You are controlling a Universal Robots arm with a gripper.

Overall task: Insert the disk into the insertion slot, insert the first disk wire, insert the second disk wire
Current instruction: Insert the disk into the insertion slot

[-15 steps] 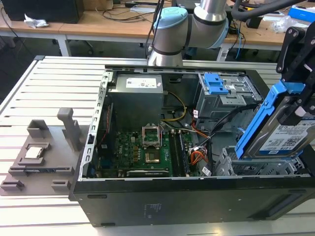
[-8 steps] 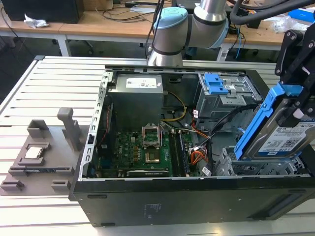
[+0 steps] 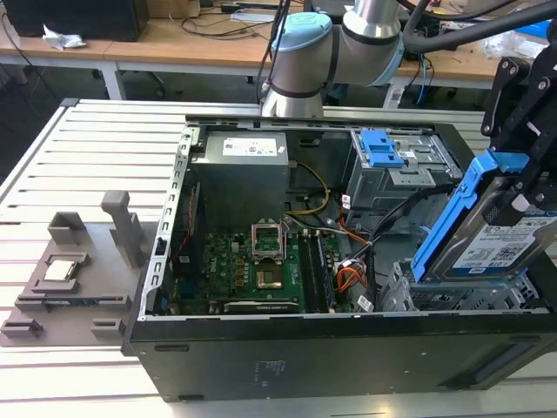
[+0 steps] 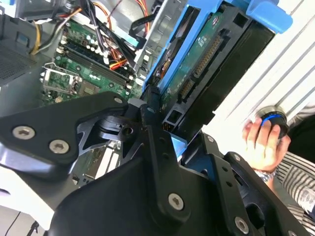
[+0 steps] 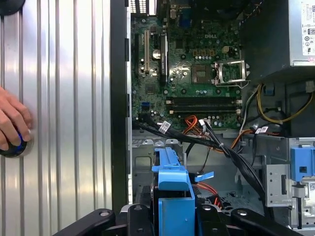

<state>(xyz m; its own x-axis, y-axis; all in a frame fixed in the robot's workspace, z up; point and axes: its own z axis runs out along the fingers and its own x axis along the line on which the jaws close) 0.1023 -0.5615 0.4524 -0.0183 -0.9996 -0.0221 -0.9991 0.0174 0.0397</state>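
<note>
Above the insertion slot point(image 3: 407, 294), the disk point(image 3: 490, 250) is held tilted by the gripper point(image 3: 515, 170); the jaws appear closed on its upper edge.

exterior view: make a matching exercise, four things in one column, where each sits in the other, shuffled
1 silver hard drive in a blue plastic carrier
2 green motherboard
3 grey plastic parts tray
4 tall grey metal cage with a blue latch

a outside the black computer case, exterior view's left
b flat on the case floor
c tilted, held in the jaws
d upright in the case's far corner

Pairs: 1-c, 2-b, 3-a, 4-d
</note>
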